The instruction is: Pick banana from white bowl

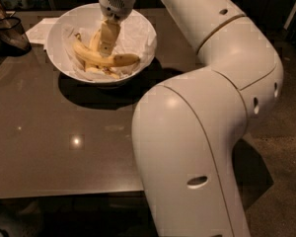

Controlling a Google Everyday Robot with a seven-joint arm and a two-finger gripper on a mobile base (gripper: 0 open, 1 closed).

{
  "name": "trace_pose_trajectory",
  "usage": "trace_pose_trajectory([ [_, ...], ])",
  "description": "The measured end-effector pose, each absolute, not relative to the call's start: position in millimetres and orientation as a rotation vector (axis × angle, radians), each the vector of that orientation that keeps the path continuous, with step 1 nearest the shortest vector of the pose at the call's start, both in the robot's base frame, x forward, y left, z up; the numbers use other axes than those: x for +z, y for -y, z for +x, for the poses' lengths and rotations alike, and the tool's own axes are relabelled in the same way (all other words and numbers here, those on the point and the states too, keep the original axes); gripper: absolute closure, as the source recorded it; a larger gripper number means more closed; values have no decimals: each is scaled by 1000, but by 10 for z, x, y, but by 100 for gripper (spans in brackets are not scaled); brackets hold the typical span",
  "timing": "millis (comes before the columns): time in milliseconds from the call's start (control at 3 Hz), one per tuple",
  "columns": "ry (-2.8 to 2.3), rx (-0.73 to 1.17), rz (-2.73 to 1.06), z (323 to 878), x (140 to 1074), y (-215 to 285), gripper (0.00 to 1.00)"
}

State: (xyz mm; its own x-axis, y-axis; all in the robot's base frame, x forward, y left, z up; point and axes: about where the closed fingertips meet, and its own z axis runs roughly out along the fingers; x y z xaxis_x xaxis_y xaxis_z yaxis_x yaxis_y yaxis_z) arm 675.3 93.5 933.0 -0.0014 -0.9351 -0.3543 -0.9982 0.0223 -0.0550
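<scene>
In the upper left of the frame, the white bowl (pixel 149 43) sits on a dark glossy table (pixel 54 132), holding the banana (pixel 122 60) and shorter bananas (pixel 94 40) on crumpled paper (pixel 136 32). The gripper (pixel 106 49) reaches down into the bowl's middle, right at the bananas. The white arm (pixel 197 132) fills the right side.

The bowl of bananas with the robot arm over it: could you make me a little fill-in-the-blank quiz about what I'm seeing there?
1. The white bowl stands ____ the table.
2. The gripper reaches into the bowl from ____.
3. The banana lying just under the gripper is coloured ____.

Missing words: on; above; yellow.
</scene>
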Motion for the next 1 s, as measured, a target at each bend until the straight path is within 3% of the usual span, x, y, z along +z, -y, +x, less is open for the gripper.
trace_pose_trajectory([
  [667,-2045,308,-1981,6787,9252,-961,36],
  [1000,-2062,309,-1981,6812,9195,-970,38],
])
